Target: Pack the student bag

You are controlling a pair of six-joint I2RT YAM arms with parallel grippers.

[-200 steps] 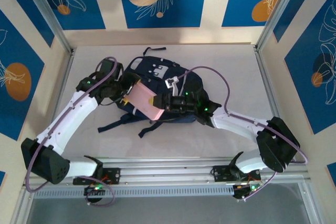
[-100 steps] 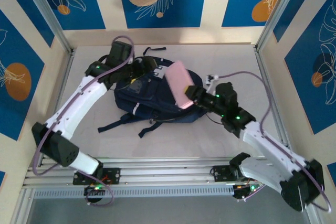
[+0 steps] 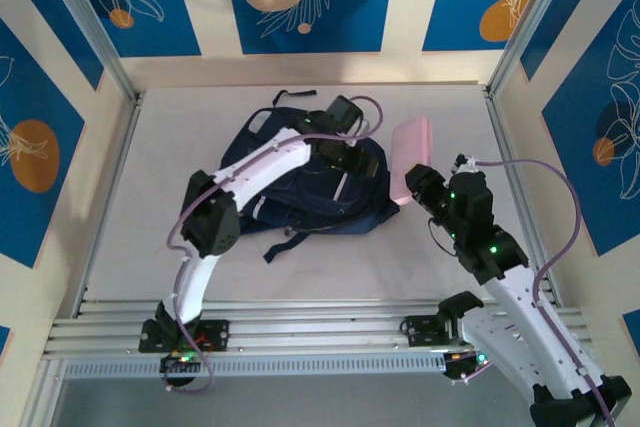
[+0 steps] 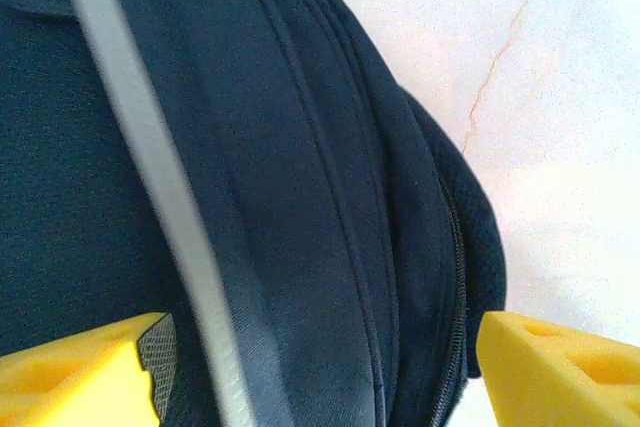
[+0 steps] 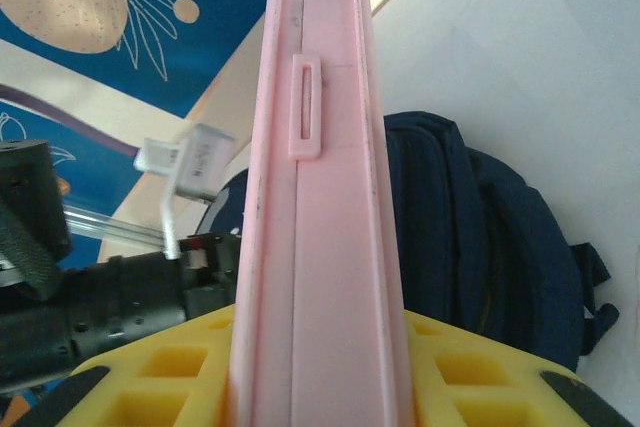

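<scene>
1. Left jaws: apart, with nothing clamped. The two yellow fingertips [image 4: 70, 377] stand wide, and the student bag [image 3: 300, 197] lies directly below and ahead of them. Contact with the fabric cannot be told.
2. Right jaws: clamped on a pink case [image 5: 320, 197]. Its long axis runs straight out ahead of the jaws.
3. Student bag: lies on the table [image 3: 450, 107], ahead and to the left of the right jaws, alongside the case. The case hangs just beside the bag's edge, not over it.
4. A zipper line [image 4: 452, 277] runs between the left fingertips, nearer the right one. Whether it is open cannot be told.
5. Judgement: the left jaws are the nearer to the bag. The coming move turns on bringing the case leftward, end first, to an opening the left jaws would hold.
</scene>
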